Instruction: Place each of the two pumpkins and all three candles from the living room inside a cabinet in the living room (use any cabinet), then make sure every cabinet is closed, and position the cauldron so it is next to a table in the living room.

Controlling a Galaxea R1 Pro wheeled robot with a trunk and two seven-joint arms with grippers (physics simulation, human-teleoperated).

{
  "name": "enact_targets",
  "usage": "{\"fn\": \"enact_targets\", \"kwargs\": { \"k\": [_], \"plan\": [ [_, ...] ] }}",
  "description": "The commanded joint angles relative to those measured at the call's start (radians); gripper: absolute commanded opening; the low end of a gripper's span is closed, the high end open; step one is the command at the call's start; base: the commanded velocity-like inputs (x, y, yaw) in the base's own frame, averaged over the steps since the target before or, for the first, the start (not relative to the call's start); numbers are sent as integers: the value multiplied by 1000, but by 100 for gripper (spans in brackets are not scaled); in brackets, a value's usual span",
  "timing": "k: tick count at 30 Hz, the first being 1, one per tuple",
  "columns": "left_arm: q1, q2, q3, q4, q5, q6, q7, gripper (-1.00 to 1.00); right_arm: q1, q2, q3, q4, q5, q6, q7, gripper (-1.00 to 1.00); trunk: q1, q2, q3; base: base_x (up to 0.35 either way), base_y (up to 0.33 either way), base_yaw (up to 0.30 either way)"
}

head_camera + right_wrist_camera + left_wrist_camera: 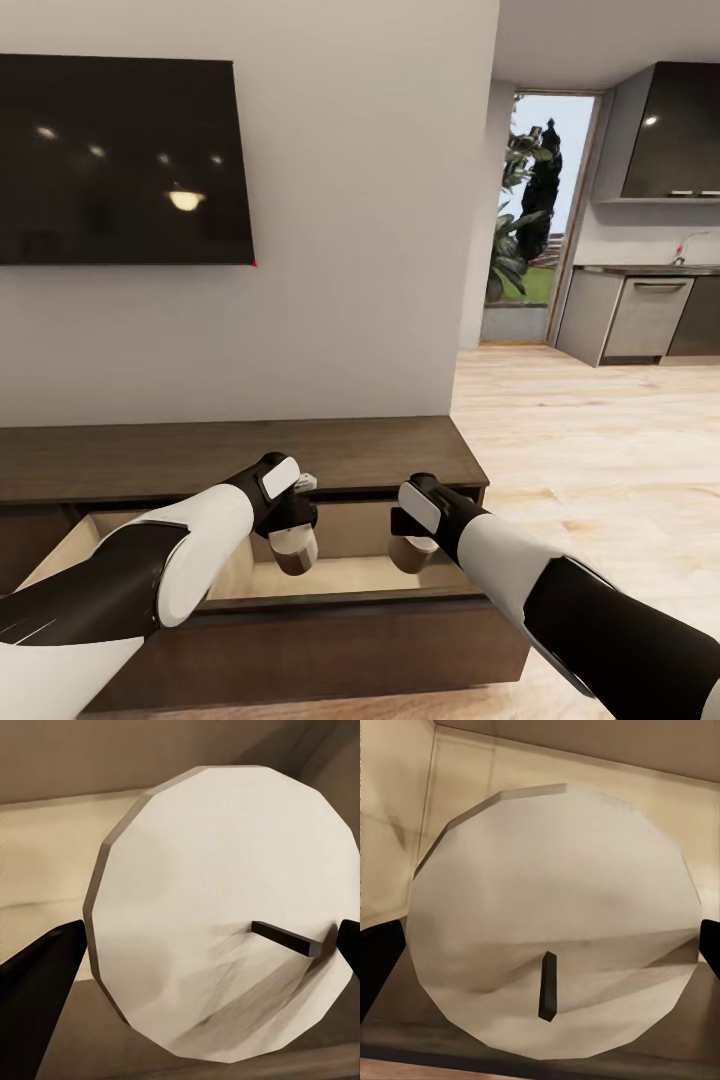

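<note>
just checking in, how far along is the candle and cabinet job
Done: the cabinet drawer is open. In hand: left pincer and right pincer each hold a candle over it. Left: release both, close it. Pumpkins, third candle and cauldron unseen.

The cabinet (240, 460) stands before me against the wall, the TV (120, 160) mounted above it. Its drawer (340, 585) is pulled out toward me. My left gripper (292, 548) holds one candle (295, 552) over the drawer, my right gripper (412, 548) another candle (408, 553) beside it.
</note>
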Motion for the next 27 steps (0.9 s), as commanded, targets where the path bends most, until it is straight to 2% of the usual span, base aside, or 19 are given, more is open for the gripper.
{"fn": "enact_targets", "kwargs": {
  "k": [1,23,27],
  "plan": [
    [0,0,-2,-2,10,3,10,-100,-1,0,5,-1,-6,2,-6,-100,0,0,-1,0,0,0],
    [18,0,-2,-2,11,-1,8,-100,-1,0,6,13,-6,0,-6,-100,0,0,-1,0,0,0],
    [20,0,-2,-2,11,-2,-22,-100,-1,0,5,14,-6,0,-6,-100,0,0,-1,0,0,0]
  ]
}}
